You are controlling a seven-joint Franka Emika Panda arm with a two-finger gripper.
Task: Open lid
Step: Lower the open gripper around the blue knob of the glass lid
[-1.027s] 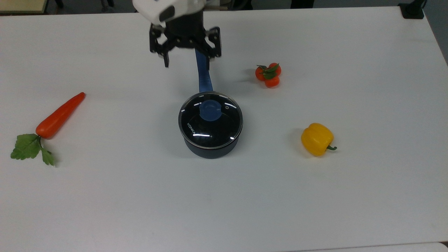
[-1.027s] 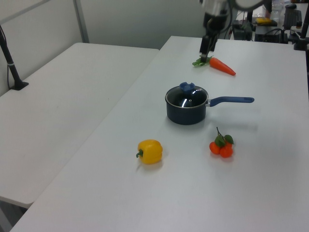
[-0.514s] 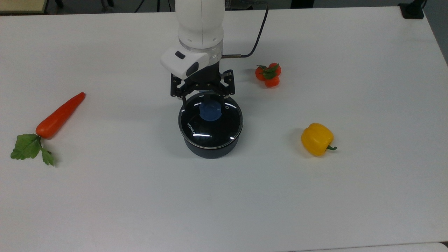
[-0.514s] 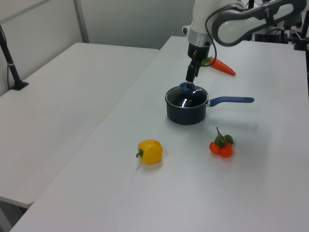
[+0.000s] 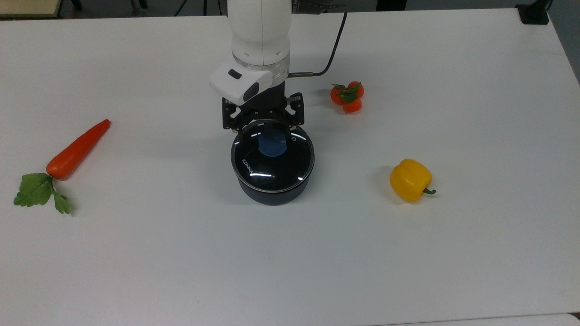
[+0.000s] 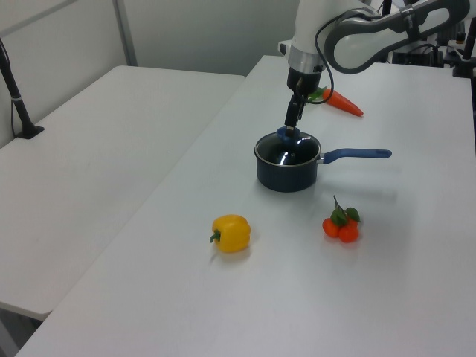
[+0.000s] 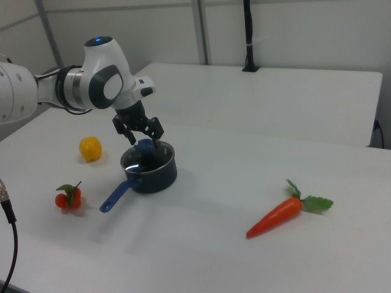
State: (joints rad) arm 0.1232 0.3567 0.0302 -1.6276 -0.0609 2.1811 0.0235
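The glass lid [image 5: 272,156] sits closed on the dark blue saucepan [image 5: 272,192] near the middle of the white table [image 5: 453,249]. The gripper [image 5: 264,129] hangs just above the lid's blue knob [image 5: 272,144], its fingers spread apart with one on either side of the knob, gripping nothing. A carrot [image 5: 74,151] lies near the top view's left edge of the table, a yellow bell pepper [image 5: 410,179] toward the top view's right, and a cluster of tomatoes [image 5: 347,97] beyond the saucepan.
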